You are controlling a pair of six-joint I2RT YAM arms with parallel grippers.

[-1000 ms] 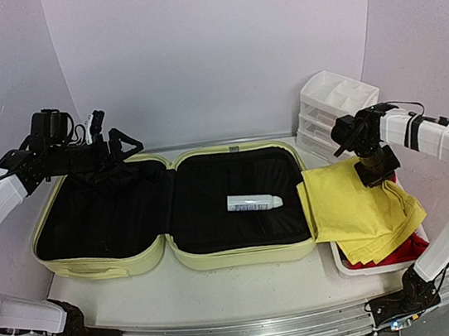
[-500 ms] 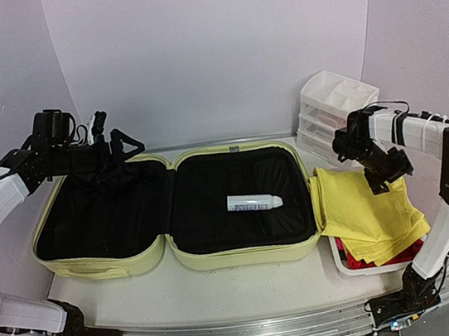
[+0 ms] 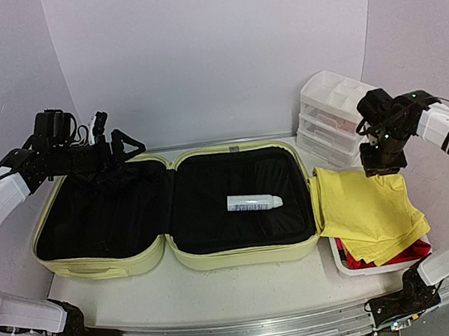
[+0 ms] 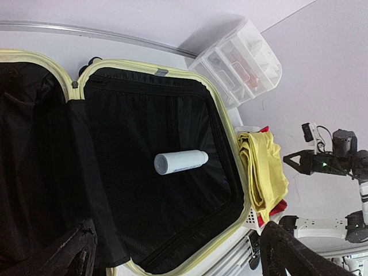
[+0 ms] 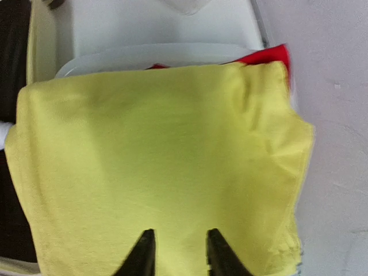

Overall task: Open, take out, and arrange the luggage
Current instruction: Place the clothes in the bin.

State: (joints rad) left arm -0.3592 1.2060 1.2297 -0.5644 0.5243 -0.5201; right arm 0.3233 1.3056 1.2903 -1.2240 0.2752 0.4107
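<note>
From the top external camera, the luggage (image 3: 245,255) lies opened flat over the middle and left of the worktop (image 3: 225,289), its two black-lined halves side by side. A white bottle (image 3: 254,203) lies on its side in the right half. At the near right corner a white basket (image 3: 356,269) carries a folded yellow cloth (image 3: 368,210) over a red cloth (image 3: 416,248), and the yellow edge sits just beside the luggage wall. A white drawer organizer (image 3: 329,111) stands at the far right corner. The left gripper (image 3: 113,140) hangs over the far rim of the left half, and the right gripper (image 3: 383,166) points down over the far edge of the yellow cloth. In the left wrist view, the left gripper (image 4: 177,230) has its jaws spread wide with nothing between them, above the bottle (image 4: 181,162) and the luggage (image 4: 224,121). In the right wrist view, the right gripper (image 5: 179,253) shows its jaws a little apart and pinching nothing. The yellow cloth (image 5: 161,161) lies below them, though I cannot tell whether the tips touch it. The red cloth (image 5: 270,54) and the basket (image 5: 144,54) rim peek out beyond.
</note>
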